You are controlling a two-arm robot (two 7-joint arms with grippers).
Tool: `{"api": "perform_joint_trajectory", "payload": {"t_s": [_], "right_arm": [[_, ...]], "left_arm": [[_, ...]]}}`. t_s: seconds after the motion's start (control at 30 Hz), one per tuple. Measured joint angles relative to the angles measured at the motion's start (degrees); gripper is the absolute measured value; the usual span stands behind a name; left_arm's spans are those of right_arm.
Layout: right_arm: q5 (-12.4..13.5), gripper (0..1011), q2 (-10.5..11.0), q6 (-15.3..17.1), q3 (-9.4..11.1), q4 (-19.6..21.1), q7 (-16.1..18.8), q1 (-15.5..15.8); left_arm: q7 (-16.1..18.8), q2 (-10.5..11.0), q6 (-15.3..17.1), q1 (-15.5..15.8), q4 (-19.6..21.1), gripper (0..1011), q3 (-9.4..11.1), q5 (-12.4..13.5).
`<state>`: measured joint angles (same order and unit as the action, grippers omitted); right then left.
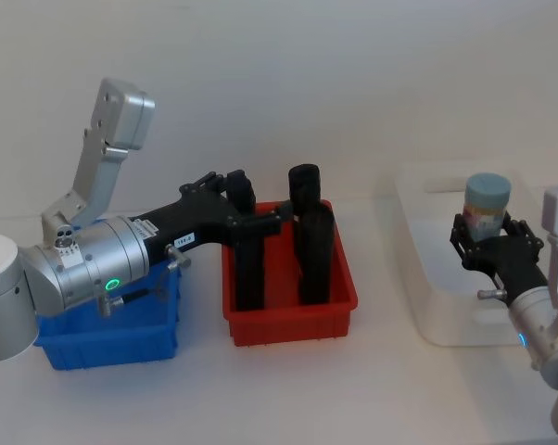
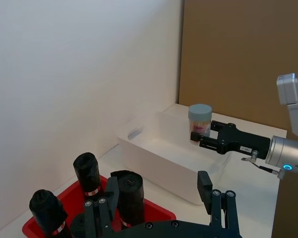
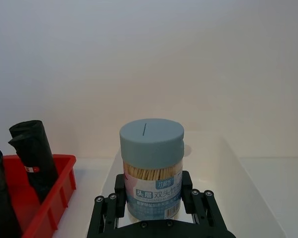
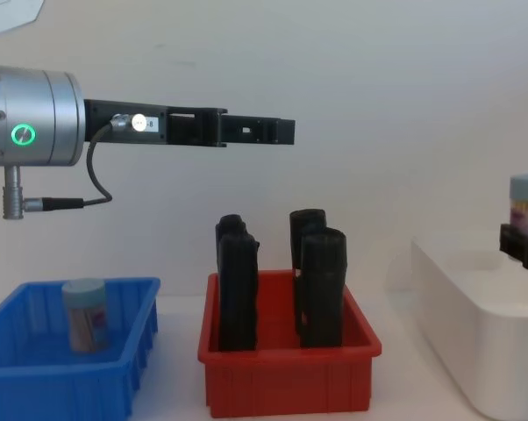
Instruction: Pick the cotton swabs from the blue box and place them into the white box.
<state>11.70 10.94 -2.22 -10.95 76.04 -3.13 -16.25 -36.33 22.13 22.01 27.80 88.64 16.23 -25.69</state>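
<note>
— What is the right tool doing?
— It is gripping one cotton swabs tub, holding it upright over the white box at the frame's right.
— And the left tool?
— It is hanging released above the red bin. A second tub is standing in the blue box, lower left.

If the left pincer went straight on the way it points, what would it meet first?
Probably the right pincer holding the cotton swabs tub over the white box. By the chest view the left pincer is above the black rolls, so it should clear them; depth is unclear.
</note>
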Motion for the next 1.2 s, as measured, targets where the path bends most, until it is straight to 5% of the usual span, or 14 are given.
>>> {"api": "perform_joint_trajectory", "payload": {"t_s": [0.47, 0.83, 1.2], "right_arm": [[1.11, 645, -1.19, -0.42, 0.30, -6.80, 2.33, -3.88], [1.33, 970, -1.62, -1.22, 0.45, -9.06, 3.19, -5.06], [1.33, 1001, -1.79, -3.86, 0.65, -9.35, 3.05, -5.03]], "left_arm": [[0.00, 0.00, 0.00, 0.00, 0.00, 1004, 0.00, 0.00], [-0.01, 0.00, 0.00, 0.00, 0.00, 1004, 0.00, 0.00], [0.00, 0.00, 0.00, 0.00, 0.00, 1004, 0.00, 0.00]]}}
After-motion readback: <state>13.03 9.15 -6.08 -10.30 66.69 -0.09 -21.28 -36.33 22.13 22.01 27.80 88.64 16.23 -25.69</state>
